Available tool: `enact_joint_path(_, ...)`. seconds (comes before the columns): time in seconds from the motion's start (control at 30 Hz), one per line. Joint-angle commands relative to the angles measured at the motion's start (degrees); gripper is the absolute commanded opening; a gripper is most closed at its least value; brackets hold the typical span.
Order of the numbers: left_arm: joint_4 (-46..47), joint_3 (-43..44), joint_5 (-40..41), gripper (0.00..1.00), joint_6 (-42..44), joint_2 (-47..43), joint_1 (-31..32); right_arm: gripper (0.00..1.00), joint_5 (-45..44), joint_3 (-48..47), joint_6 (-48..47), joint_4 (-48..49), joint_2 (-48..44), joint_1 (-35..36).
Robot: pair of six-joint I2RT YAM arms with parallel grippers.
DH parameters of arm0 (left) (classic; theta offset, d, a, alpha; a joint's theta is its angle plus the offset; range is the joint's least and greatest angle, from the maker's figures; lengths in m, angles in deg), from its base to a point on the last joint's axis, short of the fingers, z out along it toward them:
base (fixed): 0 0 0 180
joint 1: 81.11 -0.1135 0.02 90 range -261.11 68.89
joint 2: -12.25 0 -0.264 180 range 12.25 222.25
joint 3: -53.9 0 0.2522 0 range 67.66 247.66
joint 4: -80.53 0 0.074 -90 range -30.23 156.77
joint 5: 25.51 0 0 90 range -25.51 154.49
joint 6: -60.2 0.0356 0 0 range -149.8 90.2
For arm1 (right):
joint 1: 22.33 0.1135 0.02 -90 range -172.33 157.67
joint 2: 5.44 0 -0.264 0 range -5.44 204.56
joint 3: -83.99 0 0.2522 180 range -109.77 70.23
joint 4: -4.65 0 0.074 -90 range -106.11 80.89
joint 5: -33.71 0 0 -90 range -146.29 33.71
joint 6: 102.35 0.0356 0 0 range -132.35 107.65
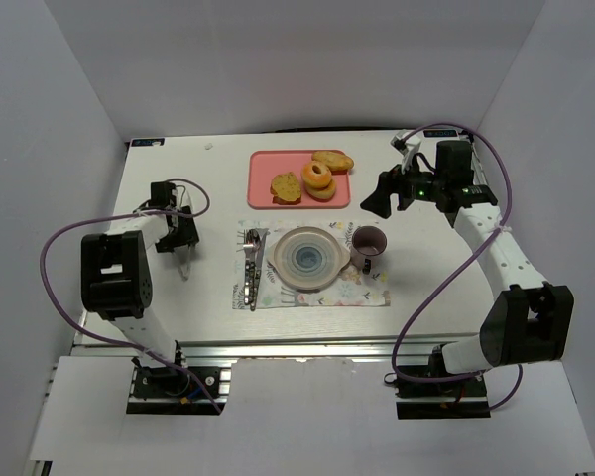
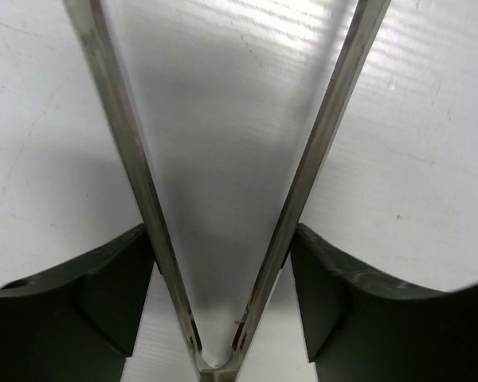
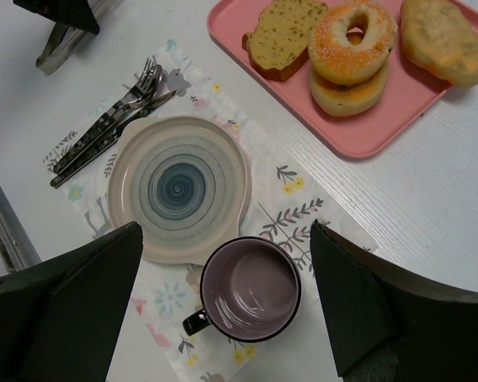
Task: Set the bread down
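Sitting on the pink rectangular plastic tray point(image 1: 263, 169), the orange-brown ring-shaped bread point(image 1: 317, 175) lies flat, hole up, stacked on a paler tan ring point(image 3: 346, 95), so it has no long axis. It is near the right gripper point(image 1: 377, 194), at about ten o'clock from it in the top view; that gripper gapes wide and empty. The left gripper point(image 1: 181, 248), well apart at eight o'clock from the bread, presses both arms of V-shaped metal tongs point(image 2: 319, 143). No writing is legible.
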Motion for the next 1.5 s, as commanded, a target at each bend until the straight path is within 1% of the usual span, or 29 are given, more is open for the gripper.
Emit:
enact_joint_path(0.0,2.8,-2.5,1.4,0.73,-0.8,-0.5,0.1,0.89,1.6,0.5,0.6,1.3,-0.2,-0.6)
enact_joint_path(0.03,3.1,-2.8,1.3,0.69,-1.0,-0.6,0.2,0.89,1.7,0.5,0.6,1.4,-0.2,-0.6)
enact_joint_path(0.07,3.7,-3.3,1.3,0.57,-1.1,-0.8,0.1,0.89,1.7,0.6,0.7,1.5,-0.2,-0.7)
enact_joint_path(0.13,3.9,-4.2,1.2,0.42,-1.5,-1.8,0.2,0.9,1.8,0.6,0.7,1.3,-0.3,-0.8)
enact_joint_path(0.17,4.2,-4.5,1.0,0.36,-1.5,-2.3,0.1,0.89,1.8,0.6,0.7,1.3,-0.4,-0.8)
enact_joint_path(0.2,4.3,-4.7,0.9,0.27,-1.7,-3.1,0.1,0.9,1.8,0.7,0.7,1.2,-0.5,-0.8)
enact_joint_path(0.27,4.0,-5.0,0.6,0.23,-2.0,-6.0,0.2,0.89,1.7,0.6,0.6,1.1,-0.7,-1.0)
enact_joint_path(0.3,3.8,-5.0,0.2,0.22,-2.1,-7.2,0.1,0.89,1.7,0.6,0.4,0.9,-0.7,-1.2)
enact_joint_path(0.37,2.7,-4.4,-1.1,0.22,-2.3,-11.6,0.2,0.89,1.4,0.5,0.2,0.6,-0.9,-1.4)
enact_joint_path(0.4,2.5,-4.1,-3.1,0.23,-2.9,-13.3,0.2,0.89,1.2,0.4,0.1,0.4,-0.9,-1.5)
enact_joint_path(0.47,0.8,-2.3,-6.1,0.28,-3.9,-17.8,0.4,0.9,0.6,0.2,0.1,0.2,-0.9,-1.7)
enact_joint_path(0.53,-0.3,-1.2,-15.4,0.34,-7.8,-19.8,1.7,0.89,-0.4,-0.2,-0.1,-0.2,-0.7,-2.2)
enact_joint_path(0.57,0.3,-1.4,-15.4,0.36,-7.9,-20.6,2.5,0.9,-0.4,-0.2,-0.1,-0.4,-0.6,-2.2)
enact_joint_path(0.6,1.6,-1.9,-18.7,0.38,-11.0,-21.6,3.4,0.89,-0.4,-0.6,-0.1,-0.5,-0.4,-2.3)
enact_joint_path(0.63,3.2,-2.5,-19.5,0.45,-12.8,-22.6,5.1,0.89,-0.4,-0.9,-0.1,-0.8,-0.2,-2.4)
enact_joint_path(0.67,6.3,-2.9,-20.0,0.48,-14.6,-23.7,8.2,0.89,-0.3,-1.1,-0.1,-0.9,-0.1,-2.5)
enact_joint_path(0.7,7.8,-3.6,-20.6,0.51,-17.9,-25.3,9.6,0.89,-0.1,-1.1,0.0,-0.9,0.0,-2.7)
enact_joint_path(0.73,9.7,-3.6,-21.0,0.54,-19.4,-25.8,10.6,0.89,-0.1,-1.2,0.1,-0.8,0.0,-2.7)
enact_joint_path(0.77,10.4,-2.8,-21.2,0.58,-21.1,-26.0,13.0,0.89,0.1,-1.3,0.3,-0.5,0.0,-2.9)
enact_joint_path(0.8,10.5,-2.3,-21.2,0.59,-21.7,-25.9,14.0,0.89,0.2,-1.3,0.4,-0.4,0.0,-2.9)
enact_joint_path(0.9,11.2,-0.1,-21.2,0.6,-23.5,-25.4,16.5,0.89,0.4,-1.2,0.6,-0.2,-0.1,-3.0)
enact_joint_path(1.1,10.2,4.4,-20.8,0.59,-23.5,-22.5,20.2,0.89,0.7,-0.6,0.9,0.0,-0.6,-3.6)
enact_joint_path(1.27,6.2,11.8,-19.6,0.59,-20.8,-15.8,25.0,0.89,1.0,0.8,1.4,0.4,-1.4,-4.4)
enact_joint_path(1.47,5.3,16.8,-20.1,0.58,-19.8,-7.9,26.9,0.89,1.3,1.8,1.8,0.9,-1.7,-5.0)
